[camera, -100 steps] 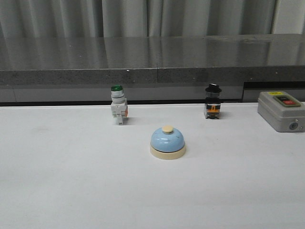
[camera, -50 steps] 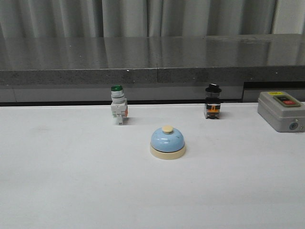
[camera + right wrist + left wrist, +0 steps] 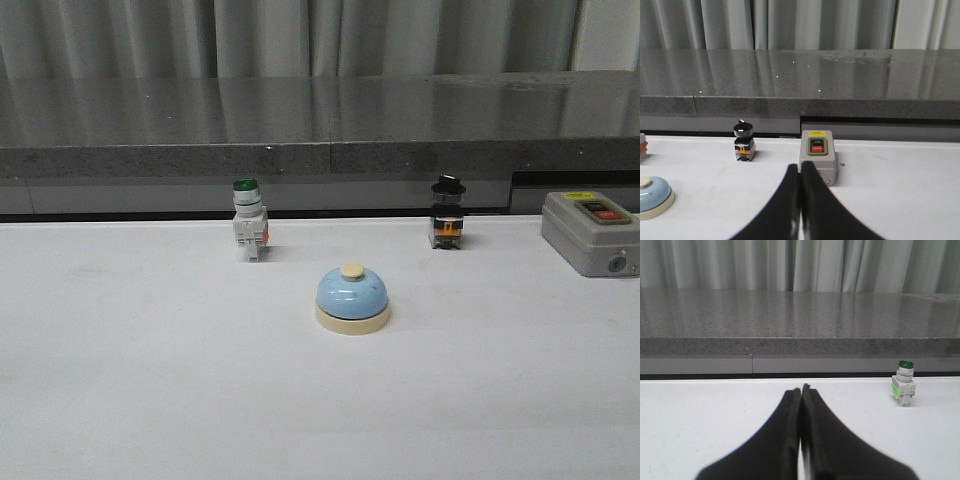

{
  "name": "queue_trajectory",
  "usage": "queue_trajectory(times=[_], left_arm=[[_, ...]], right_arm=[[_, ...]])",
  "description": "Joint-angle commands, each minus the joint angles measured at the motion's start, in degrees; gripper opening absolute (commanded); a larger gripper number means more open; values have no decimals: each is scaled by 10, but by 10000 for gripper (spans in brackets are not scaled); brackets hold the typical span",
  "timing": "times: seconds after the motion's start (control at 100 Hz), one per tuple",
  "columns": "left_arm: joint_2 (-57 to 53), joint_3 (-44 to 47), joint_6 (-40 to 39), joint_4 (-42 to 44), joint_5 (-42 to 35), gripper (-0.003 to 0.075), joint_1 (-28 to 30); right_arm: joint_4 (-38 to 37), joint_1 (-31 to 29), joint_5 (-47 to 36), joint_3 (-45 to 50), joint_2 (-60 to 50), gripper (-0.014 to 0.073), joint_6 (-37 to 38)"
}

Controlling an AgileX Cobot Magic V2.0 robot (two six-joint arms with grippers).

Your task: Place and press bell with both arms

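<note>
The light-blue bell with a cream base and cream button stands upright on the white table, near the middle. It also shows at the edge of the right wrist view. Neither arm shows in the front view. My left gripper is shut and empty over bare table; the bell is out of its view. My right gripper is shut and empty, apart from the bell, with the grey ON/OFF box just beyond its tips.
A green-capped white push-button switch stands behind the bell to the left, also in the left wrist view. A black-knobbed switch stands behind to the right. A grey ON/OFF box sits far right. A dark stone ledge runs behind the table.
</note>
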Motion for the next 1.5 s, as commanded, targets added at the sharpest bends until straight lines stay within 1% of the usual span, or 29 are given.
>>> queue_trajectory(times=[0.0, 0.09, 0.21, 0.32, 0.49, 0.59, 0.68, 0.91, 1.06, 1.13, 1.23, 1.49], left_arm=[[-14, 24, -5, -5, -43, -20, 1], [-14, 24, -5, -5, -43, -20, 1], [-14, 24, -5, -5, -43, -20, 1], [-14, 24, -5, -5, -43, -20, 1], [-14, 24, -5, -5, -43, -20, 1], [-14, 24, -5, -5, -43, -20, 1], [-14, 24, -5, -5, -43, -20, 1], [-14, 24, -5, -5, -43, -20, 1], [-14, 24, -5, -5, -43, -20, 1], [-14, 24, -5, -5, -43, -20, 1], [-14, 24, -5, -5, -43, -20, 1], [-14, 24, -5, -5, -43, -20, 1]], right_arm=[[-5, -3, -50, -28, -4, -69, -1], [6, -3, -13, -60, 17, -69, -1], [8, -3, 56, -132, 71, -69, -1], [8, -3, 123, -202, 137, -69, -1], [20, -3, 258, -318, 241, -69, -1], [25, -3, 302, -365, 300, -69, -1], [35, -3, 300, -382, 338, -69, -1], [63, -2, 264, -384, 417, -69, -1], [68, 9, 266, -403, 479, -69, -3], [68, 27, 267, -420, 514, -69, -6], [68, 69, 267, -450, 569, -69, -8], [68, 165, 267, -551, 733, -69, -8]])
